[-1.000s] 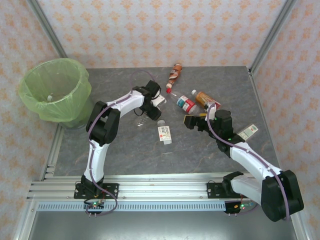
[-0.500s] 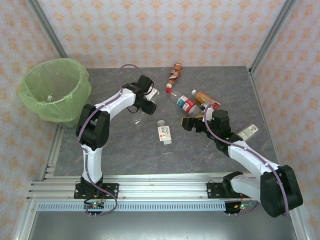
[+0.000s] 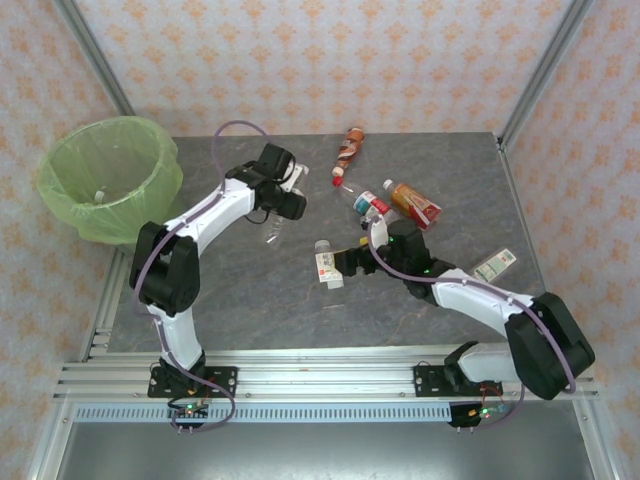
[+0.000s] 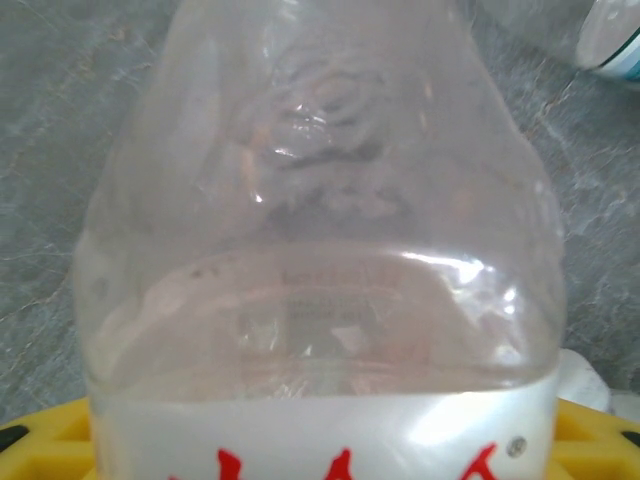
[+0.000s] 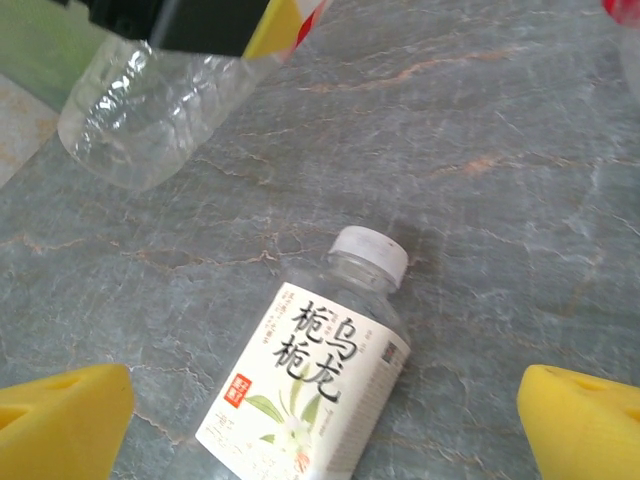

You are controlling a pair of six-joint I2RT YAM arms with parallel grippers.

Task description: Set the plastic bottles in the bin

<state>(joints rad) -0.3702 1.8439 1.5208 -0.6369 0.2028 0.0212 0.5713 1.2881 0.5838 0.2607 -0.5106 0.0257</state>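
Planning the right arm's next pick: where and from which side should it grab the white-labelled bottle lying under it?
I'd take the white-labelled bottle across its labelled body, from straight above. It lies flat on the table, cap end tapering, body straight-sided and clear on both flanks. The right gripper has its jaws open wide beside it.

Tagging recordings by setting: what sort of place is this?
Probably a staged lab robot cell, not a home: aluminium frame posts, patterned backdrop panels, and robot arms bolted to a slotted rail.

High rear view, close wrist views, probably shared table (image 3: 250,300)
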